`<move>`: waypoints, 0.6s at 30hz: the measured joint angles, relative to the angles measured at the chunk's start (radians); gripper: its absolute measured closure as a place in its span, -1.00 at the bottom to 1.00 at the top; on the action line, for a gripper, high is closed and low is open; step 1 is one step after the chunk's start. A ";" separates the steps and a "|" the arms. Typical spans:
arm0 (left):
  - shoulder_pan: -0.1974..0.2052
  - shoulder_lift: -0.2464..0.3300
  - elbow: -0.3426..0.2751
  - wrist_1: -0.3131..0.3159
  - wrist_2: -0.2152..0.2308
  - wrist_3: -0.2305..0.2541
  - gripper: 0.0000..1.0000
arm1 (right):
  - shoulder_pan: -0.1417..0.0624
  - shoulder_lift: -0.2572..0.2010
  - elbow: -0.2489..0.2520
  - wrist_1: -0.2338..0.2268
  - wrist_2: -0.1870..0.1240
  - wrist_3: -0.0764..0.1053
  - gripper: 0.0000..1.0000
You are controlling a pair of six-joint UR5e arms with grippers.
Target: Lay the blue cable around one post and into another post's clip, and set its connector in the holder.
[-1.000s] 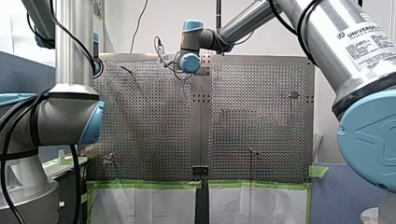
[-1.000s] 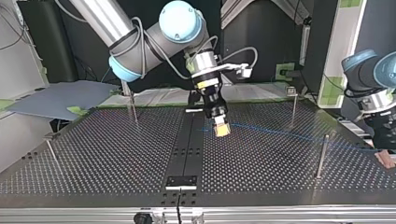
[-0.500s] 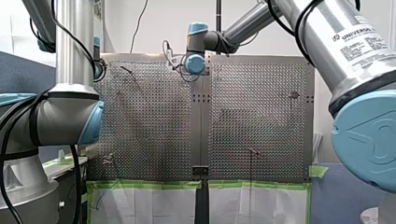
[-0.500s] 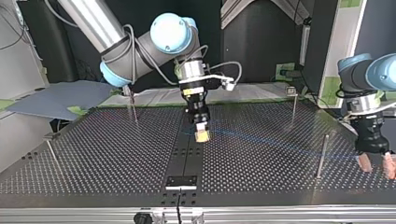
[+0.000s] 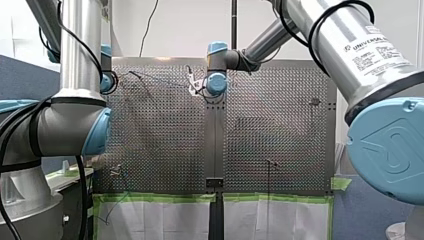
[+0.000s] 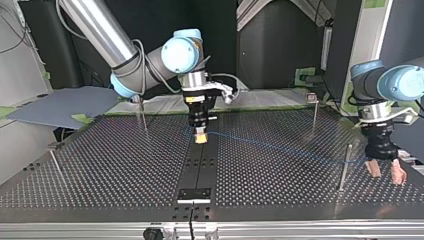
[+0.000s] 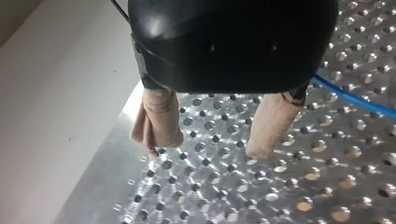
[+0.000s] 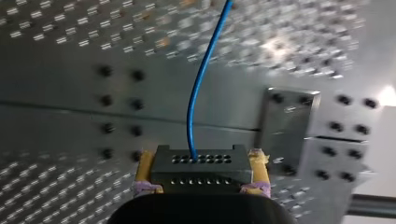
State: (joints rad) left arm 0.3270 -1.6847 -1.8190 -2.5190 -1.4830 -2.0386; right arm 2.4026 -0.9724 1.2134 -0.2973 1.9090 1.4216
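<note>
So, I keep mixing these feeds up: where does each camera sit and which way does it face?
Front view: behind, above the arms, looking over the table; both arms frame it.
Top view: across the table, facing the arms; sides crossed.
Left wrist view: on my left wrist, looking at the table past open jaws.
Right wrist view: on my right wrist, past jaws shut on the connector.
Top and both wrist views show the blue cable.

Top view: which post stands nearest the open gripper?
The nearer post at the view's right, beside my left gripper; the rest stand farther off.
</note>
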 joint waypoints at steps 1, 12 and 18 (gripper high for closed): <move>-0.003 -0.004 0.000 -0.002 -0.002 0.000 -1.00 | -0.003 0.001 0.012 -0.007 0.004 0.004 1.00; -0.040 -0.048 -0.001 -0.032 0.002 0.008 -1.00 | -0.043 0.003 0.121 -0.109 0.067 0.090 1.00; -0.050 -0.049 -0.001 -0.034 0.001 -0.003 -1.00 | -0.058 0.005 0.188 -0.175 0.112 0.140 1.00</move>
State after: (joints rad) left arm 0.2769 -1.7335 -1.8204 -2.5526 -1.4822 -2.0414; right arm 2.3444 -0.9676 1.4009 -0.4722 2.0215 1.5615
